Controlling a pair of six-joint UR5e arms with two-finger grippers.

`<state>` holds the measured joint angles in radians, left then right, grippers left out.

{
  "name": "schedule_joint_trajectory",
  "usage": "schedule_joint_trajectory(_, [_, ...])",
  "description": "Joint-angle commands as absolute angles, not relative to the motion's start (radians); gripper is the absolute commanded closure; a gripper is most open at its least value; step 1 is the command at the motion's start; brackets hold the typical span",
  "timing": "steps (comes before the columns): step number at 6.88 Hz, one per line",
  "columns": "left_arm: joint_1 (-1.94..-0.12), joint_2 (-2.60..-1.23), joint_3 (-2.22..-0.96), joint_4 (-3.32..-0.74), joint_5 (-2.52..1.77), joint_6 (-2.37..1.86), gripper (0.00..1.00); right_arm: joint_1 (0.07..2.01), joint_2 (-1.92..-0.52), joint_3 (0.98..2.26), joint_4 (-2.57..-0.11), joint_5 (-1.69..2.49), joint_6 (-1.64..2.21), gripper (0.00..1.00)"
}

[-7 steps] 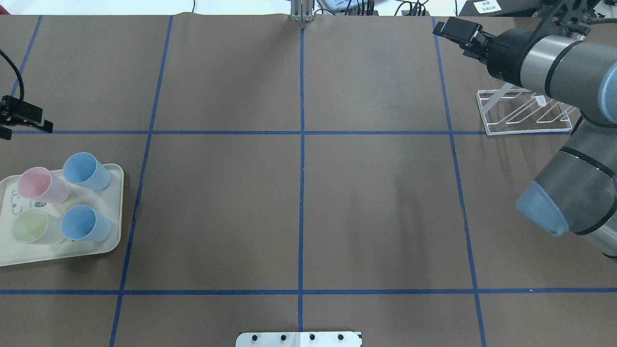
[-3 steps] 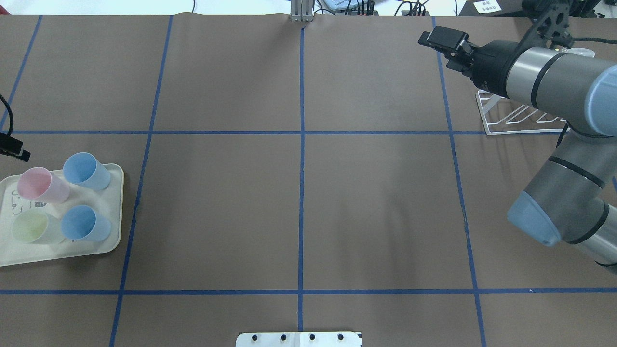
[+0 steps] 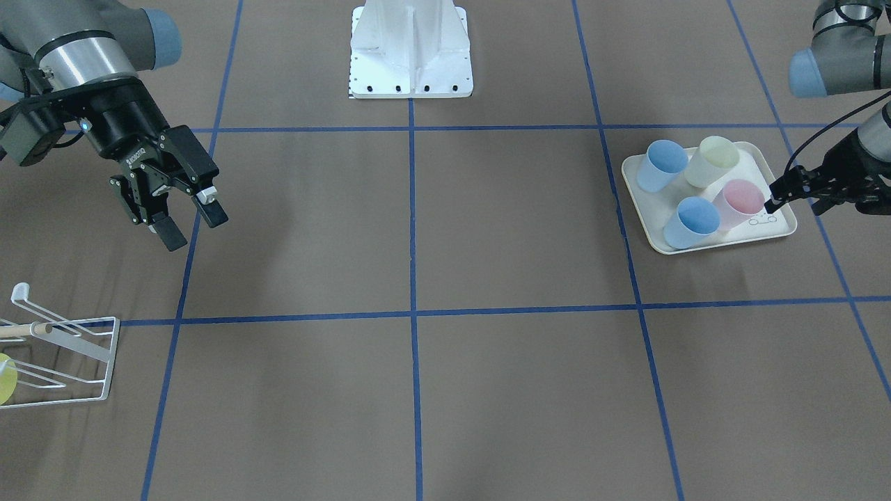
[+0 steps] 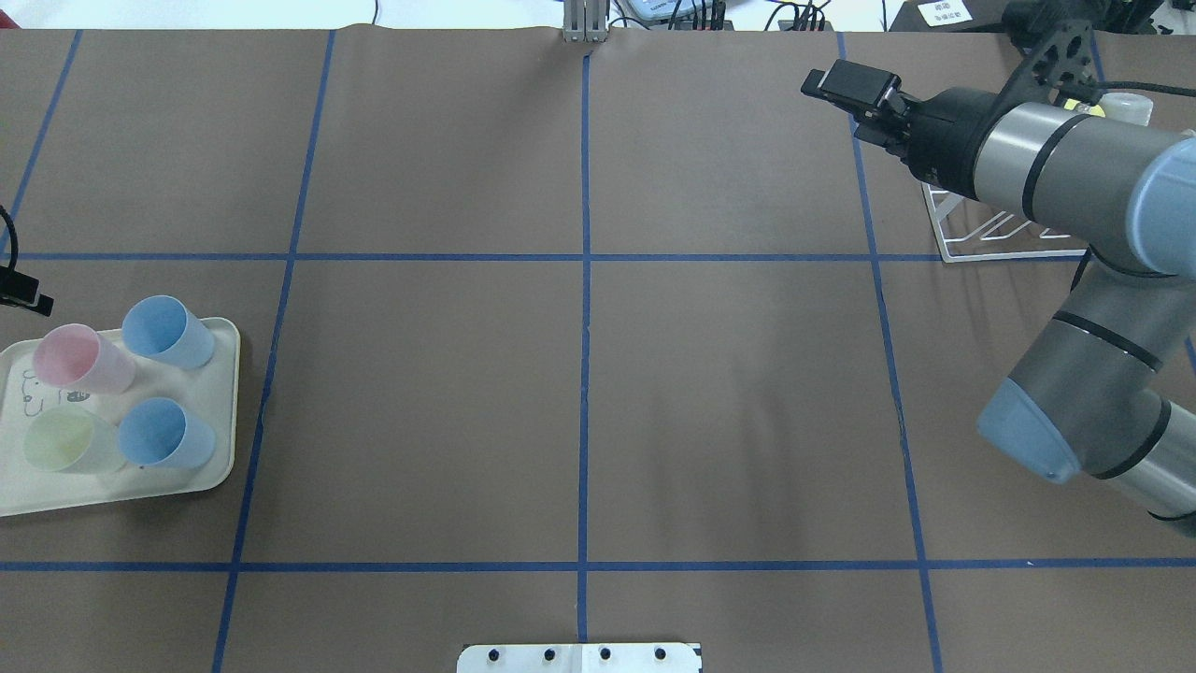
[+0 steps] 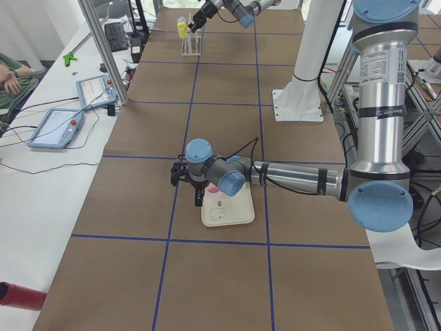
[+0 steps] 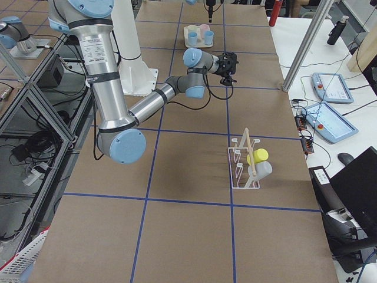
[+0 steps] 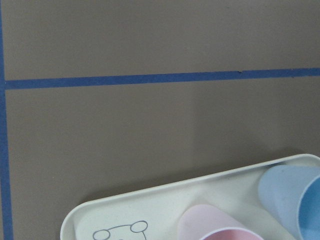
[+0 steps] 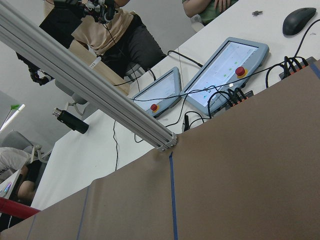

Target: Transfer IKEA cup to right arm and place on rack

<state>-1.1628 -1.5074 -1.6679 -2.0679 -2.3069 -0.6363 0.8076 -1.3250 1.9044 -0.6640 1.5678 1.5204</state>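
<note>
Several cups stand on a cream tray: two blue, one pink and one pale green. My left gripper hovers at the tray's outer edge beside the pink cup, open and empty; the overhead view shows only its tip. My right gripper hangs open and empty above the table, near the white wire rack. The rack holds a yellow cup and a clear one.
The robot's white base stands at the table's middle edge. Blue tape lines divide the brown table into squares. An aluminium post, control tablets and seated people lie beyond the far edge.
The right arm has moved only slightly, its gripper still near the rack. The left gripper has slid out toward the view's left edge and closer to the tray.
</note>
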Motion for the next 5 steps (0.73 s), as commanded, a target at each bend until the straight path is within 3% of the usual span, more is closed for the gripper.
schedule_joint_trajectory(1, [-1.158,-1.503,-1.667,-2.077,-2.303,-0.652,0.00,0.807,-1.325,1.904,-0.663,1.568,1.519,0.00])
schedule_joint_trajectory(5, [-1.118,-1.480,-1.667,-2.083,-2.303,-0.655,0.00,0.805,-1.324,1.894,-0.663,1.568,1.511,0.00])
